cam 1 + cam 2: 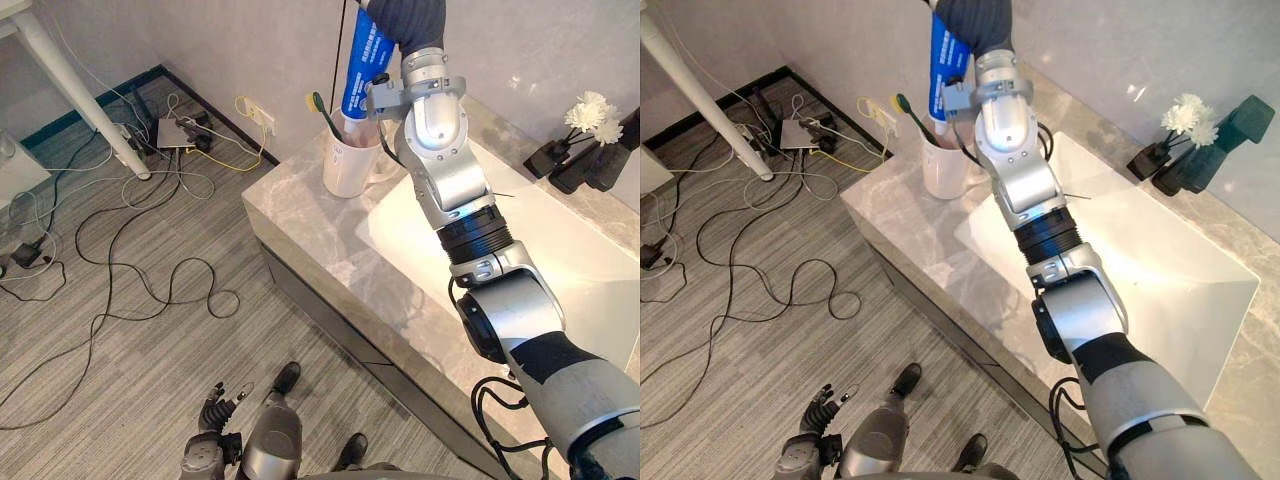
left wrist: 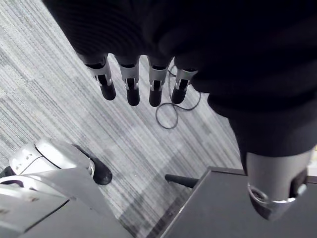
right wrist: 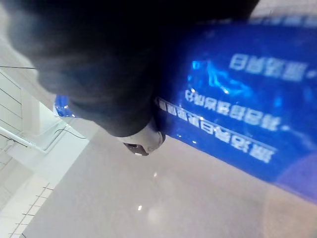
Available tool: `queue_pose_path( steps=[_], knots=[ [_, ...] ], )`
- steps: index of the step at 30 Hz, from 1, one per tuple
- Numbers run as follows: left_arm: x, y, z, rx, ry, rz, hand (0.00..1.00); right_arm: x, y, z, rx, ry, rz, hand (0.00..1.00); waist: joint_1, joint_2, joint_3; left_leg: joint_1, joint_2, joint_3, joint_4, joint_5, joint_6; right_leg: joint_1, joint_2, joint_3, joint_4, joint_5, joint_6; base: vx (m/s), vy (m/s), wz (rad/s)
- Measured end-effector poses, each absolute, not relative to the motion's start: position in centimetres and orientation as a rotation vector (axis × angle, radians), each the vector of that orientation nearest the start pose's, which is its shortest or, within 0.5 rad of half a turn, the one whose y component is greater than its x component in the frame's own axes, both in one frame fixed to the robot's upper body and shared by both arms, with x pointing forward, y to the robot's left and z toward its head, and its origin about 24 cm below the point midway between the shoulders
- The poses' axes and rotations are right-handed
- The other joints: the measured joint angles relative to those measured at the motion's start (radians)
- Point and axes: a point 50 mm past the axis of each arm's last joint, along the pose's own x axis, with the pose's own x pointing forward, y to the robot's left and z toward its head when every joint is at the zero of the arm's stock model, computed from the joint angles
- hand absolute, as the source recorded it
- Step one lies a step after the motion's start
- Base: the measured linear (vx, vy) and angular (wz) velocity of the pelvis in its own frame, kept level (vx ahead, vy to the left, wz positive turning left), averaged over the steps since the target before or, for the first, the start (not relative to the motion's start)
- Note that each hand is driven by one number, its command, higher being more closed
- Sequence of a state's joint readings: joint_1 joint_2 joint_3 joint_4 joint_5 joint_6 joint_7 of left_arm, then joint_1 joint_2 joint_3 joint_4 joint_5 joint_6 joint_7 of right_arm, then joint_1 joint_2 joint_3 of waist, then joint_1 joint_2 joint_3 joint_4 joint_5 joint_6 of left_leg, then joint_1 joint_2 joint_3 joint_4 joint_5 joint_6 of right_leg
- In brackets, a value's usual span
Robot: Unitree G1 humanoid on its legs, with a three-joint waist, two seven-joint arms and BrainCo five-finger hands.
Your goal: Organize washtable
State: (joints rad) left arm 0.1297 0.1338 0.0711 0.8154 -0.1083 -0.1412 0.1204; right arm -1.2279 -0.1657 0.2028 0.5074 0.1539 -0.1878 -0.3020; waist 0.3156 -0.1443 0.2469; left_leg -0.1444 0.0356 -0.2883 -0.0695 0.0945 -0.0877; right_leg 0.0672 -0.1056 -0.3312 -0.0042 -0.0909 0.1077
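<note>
Fingers of right hand (image 1: 406,20) clamped round blue toothpaste tube (image 1: 361,72), long axis near upright, lower end at mouth of white cup (image 1: 349,168) on desk (image 1: 298,222). Left hand (image 2: 130,82) slack-fingered, far below cup.

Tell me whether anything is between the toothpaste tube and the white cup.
Nothing visible does. The right hand holds the toothpaste tube upright at the top of the cup; the toothbrush in it leans toward the left rim, leaving room beside it.

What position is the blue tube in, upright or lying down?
Upright, slightly tilted: the right hand holds the blue tube end-down over the white cup.
</note>
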Motion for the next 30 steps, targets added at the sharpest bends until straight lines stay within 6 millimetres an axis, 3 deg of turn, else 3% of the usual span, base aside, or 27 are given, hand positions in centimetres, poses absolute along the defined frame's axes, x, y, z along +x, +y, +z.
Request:
queue_pose_path(
  steps=[25,26,30],
  knots=[
    [13.4,22.1,-12.7,0.046,0.776,0.331,0.00,37.1,-5.7,32.1,-0.088,-0.788,0.120,1.00,-0.005,0.000,0.029,0.000,0.000,0.000,0.005,0.000,0.000,-0.001,-0.001,0.001,0.004,0.000,0.000,0.00,0.000,0.00],
    [13.4,22.1,-12.7,0.046,0.776,0.331,0.00,37.1,-5.6,32.1,-0.091,-0.788,0.122,0.00,-0.005,0.000,0.029,0.000,0.000,0.000,0.005,0.000,0.000,-0.001,-0.001,0.001,0.004,0.000,0.000,0.00,0.000,0.00],
    [13.4,22.2,-12.7,0.048,0.777,0.332,0.00,37.1,-5.4,31.7,-0.109,-0.782,0.132,0.00,-0.010,-0.003,0.030,0.000,0.000,0.000,0.005,0.000,0.000,-0.001,-0.001,0.001,0.004,0.000,0.000,0.00,0.000,0.00]
  ],
)
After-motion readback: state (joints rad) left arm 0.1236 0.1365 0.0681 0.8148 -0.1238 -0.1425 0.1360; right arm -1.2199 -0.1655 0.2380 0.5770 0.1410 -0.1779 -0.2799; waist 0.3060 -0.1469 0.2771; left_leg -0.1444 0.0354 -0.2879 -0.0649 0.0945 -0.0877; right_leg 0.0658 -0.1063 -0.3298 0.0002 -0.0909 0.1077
